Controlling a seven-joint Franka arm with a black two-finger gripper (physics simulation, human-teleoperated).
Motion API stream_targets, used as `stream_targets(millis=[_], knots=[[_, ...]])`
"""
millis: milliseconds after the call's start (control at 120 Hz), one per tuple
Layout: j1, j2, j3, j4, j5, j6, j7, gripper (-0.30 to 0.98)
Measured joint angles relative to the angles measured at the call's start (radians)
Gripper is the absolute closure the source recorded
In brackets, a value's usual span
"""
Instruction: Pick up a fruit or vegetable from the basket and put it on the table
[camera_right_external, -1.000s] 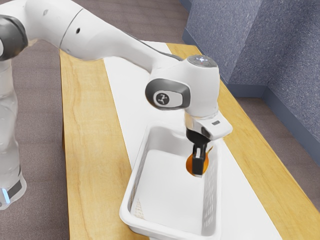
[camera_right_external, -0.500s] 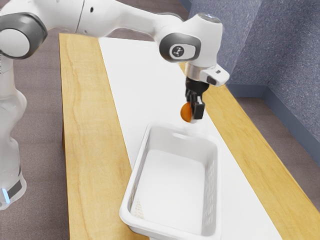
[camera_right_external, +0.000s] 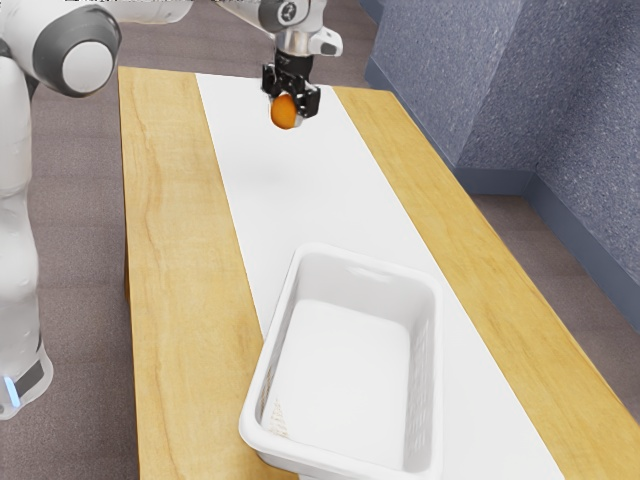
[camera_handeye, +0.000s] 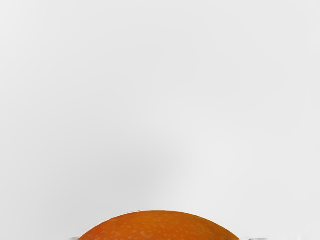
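My black gripper (camera_right_external: 292, 106) is over the far end of the table (camera_right_external: 180, 200), shut on an orange round fruit (camera_right_external: 284, 112) with one finger on either side. The fruit hangs above the white strip, well away from the basket. In the wrist view the orange fruit (camera_handeye: 160, 226) bulges up at the lower edge, with white surface beyond it. The white basket (camera_right_external: 350, 375) stands at the near part of the table; its visible floor holds nothing.
A white strip (camera_right_external: 330, 205) runs lengthwise along the wooden table, under the basket. Blue-grey walls (camera_right_external: 530, 90) rise beyond the table at the exterior view's right.
My gripper has lifted the orange fruit out of the basket, then carried it toward the table's far end. The basket stayed where it was.
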Motion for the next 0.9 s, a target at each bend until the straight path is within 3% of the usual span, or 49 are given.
stream_targets(millis=[192, 425, 567, 717, 900], knots=[[-0.173, 0.002, -0.001, 0.001, 0.000, -0.004, -0.008, 0.36], [-0.097, 0.034, -0.004, -0.002, -0.001, -0.006, -0.016, 0.36], [-0.110, 0.081, -0.006, -0.004, -0.006, 0.001, -0.020, 0.35], [-0.115, 0.090, -0.006, -0.004, -0.015, 0.003, -0.024, 0.14], [-0.113, 0.080, -0.007, 0.014, -0.036, -0.009, -0.011, 0.04]])
